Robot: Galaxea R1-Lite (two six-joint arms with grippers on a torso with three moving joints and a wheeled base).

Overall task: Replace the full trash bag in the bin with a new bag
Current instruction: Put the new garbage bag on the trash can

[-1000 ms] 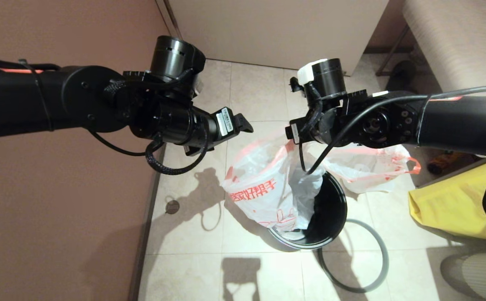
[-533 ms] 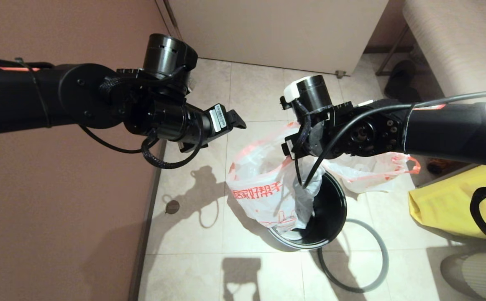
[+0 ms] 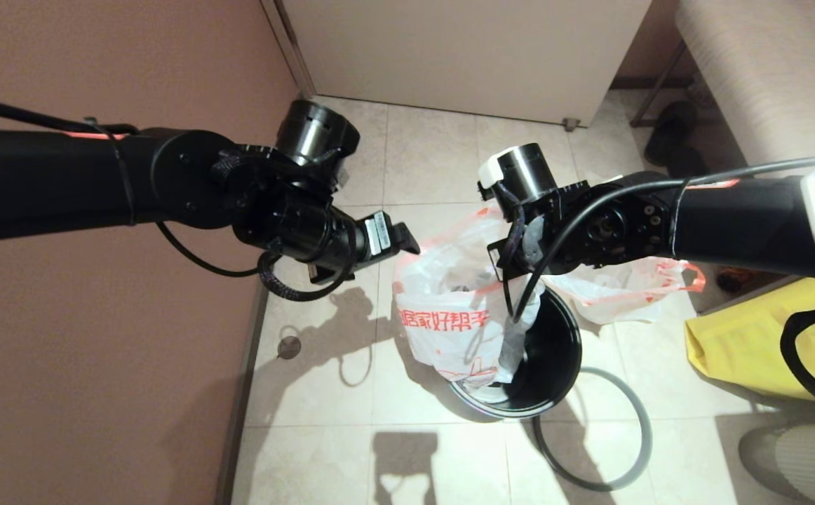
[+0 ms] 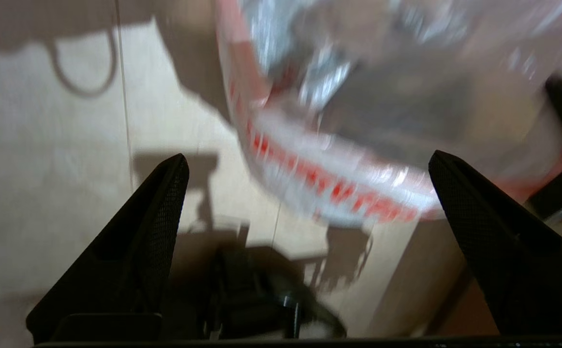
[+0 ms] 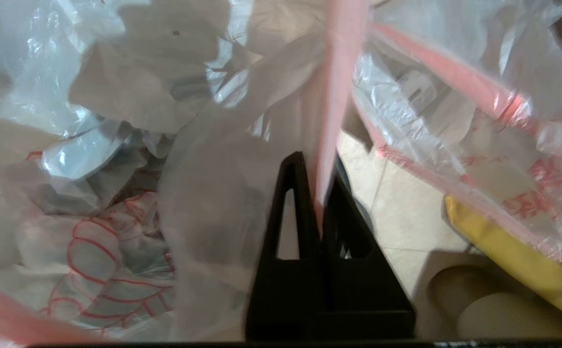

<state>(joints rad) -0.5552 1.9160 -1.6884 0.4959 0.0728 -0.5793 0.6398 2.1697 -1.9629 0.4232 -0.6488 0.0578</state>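
The full trash bag, translucent white with red print and crumpled white items inside, hangs half out of the round black bin, over its left rim. My right gripper is shut on the bag's pink-red rim band above the bin. The right wrist view looks down into the bag past the shut right gripper. My left gripper hovers open just left of the bag's top; between its spread fingers the printed bag shows. The new bag lies on the floor behind the bin.
The grey hoop lies flat on the tiles right of the bin. A yellow fabric bag sits at the right. A brown wall runs along the left, a cabinet stands behind, and shoes lie at the back right.
My left arm has swung down and closer to the bag's top, still open. My right gripper has come lower and nearer with the rim band, and the bag has sagged.
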